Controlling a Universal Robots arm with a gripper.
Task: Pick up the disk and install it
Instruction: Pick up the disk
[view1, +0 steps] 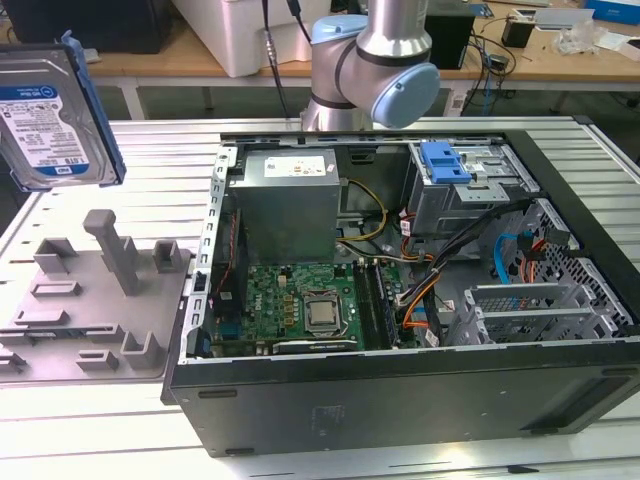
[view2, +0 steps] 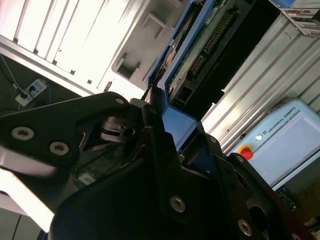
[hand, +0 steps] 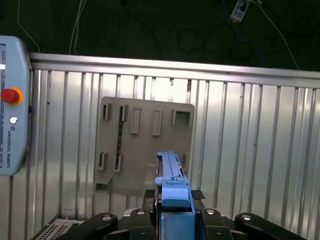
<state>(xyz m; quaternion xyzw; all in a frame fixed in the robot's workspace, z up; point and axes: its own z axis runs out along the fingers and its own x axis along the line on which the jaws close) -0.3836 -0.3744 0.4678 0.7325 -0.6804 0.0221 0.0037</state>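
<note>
Gripper (hand: 175, 199) clenched on the disk (hand: 170, 167); in both wrist views I see its jaws pinching the blue rail. The disk hangs upright, off the table at the exterior view's left, above the grey fixture tray (view1: 90, 310), well apart from the open computer case (view1: 350, 410).

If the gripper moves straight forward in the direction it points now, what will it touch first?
Likely the grey fixture plate: the gripper, shut on the disk, points at it, though the gap is hard to judge.
</note>
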